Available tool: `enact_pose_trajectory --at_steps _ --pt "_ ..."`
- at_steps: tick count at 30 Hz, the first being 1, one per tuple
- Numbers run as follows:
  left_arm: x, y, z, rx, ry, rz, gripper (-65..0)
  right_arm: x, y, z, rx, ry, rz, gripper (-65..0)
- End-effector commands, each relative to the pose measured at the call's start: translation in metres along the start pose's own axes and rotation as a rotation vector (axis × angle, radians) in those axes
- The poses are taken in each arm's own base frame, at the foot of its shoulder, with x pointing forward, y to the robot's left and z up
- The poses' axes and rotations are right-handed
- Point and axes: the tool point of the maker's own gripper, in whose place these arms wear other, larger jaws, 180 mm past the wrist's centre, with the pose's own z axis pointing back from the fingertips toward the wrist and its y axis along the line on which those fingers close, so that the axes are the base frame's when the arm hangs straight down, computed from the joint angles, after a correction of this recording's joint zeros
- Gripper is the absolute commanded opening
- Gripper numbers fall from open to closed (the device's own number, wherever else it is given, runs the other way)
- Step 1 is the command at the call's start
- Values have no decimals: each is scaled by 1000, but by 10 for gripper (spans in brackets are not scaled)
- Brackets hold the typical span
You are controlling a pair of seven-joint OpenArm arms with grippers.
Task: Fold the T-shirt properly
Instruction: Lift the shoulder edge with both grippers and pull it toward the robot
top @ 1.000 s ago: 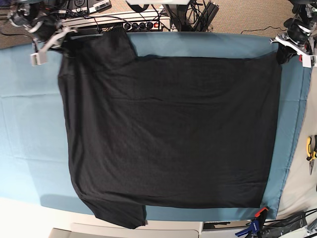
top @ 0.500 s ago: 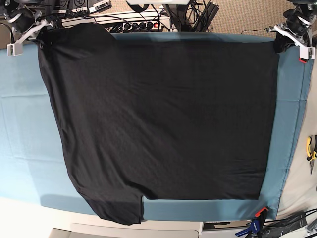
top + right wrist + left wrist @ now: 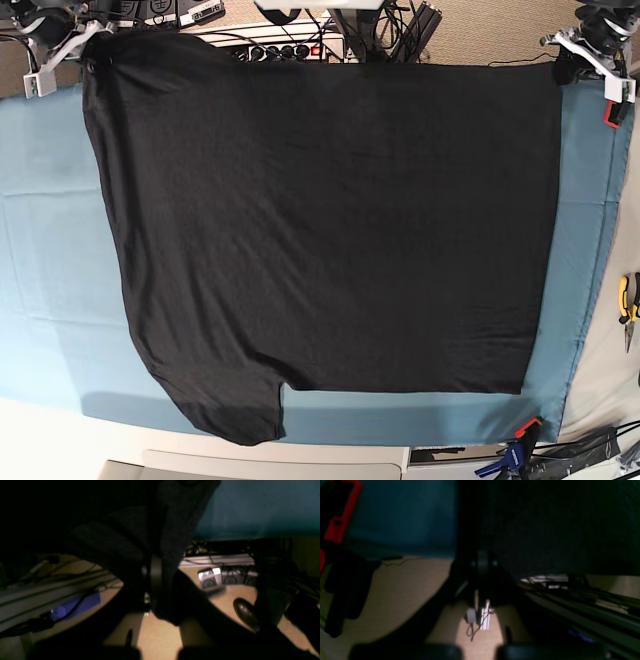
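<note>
The black T-shirt (image 3: 330,220) lies plain side up, spread across the teal table cloth (image 3: 50,250), its far edge pulled taut past the table's back edge. My right gripper (image 3: 88,48) is shut on the shirt's far left corner. My left gripper (image 3: 566,68) is shut on the far right corner. One sleeve (image 3: 235,410) hangs over the near edge. In the right wrist view, bunched dark cloth (image 3: 125,537) runs into the shut right gripper (image 3: 152,580). In the left wrist view, the shirt (image 3: 557,530) hangs from the left gripper (image 3: 482,562).
Cables and a power strip (image 3: 290,48) lie on the floor behind the table. A red-handled clamp (image 3: 520,435) grips the near right corner. Yellow pliers (image 3: 628,300) rest off the right edge. A red clamp (image 3: 342,517) shows in the left wrist view.
Both grippers have pulled the shirt's far edge back, the right one also outward. The folded far left sleeve has opened out, and the cloth now covers the table's back edge.
</note>
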Motion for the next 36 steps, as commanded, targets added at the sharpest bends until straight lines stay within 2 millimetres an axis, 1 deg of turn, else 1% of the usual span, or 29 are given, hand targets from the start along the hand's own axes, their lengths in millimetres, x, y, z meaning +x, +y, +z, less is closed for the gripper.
enact_pose_trajectory --at_steps 1,8,12,14,20,23,30,36 --pt "4 -2 5 -13 -9 -12 -650 3 -2 6 -9 -2 15 -650" --pt "-1 -2 6 -10 8 -10 -650 -7 -4 7 -23 47 3 -650" --pt "-9 0 9 -5 31 -6 -650 -13 -14 8 -80 80 -3 -650" --pt "-10 1 10 0 35 -1 -650 -15 -16 8 -91 89 -6 -650" --pt "-2 14 19 43 6 2 -650 -29 -12 9 -84 122 -36 -650" --pt "2 20 23 62 -5 2 -650 -32 -10 9 -74 132 -49 -650" --pt "3 20 23 60 -10 6 -650 -36 -8 10 -65 152 -53 -650" --pt "3 20 23 60 -10 6 -650 -44 -4 12 -47 184 -66 -650"
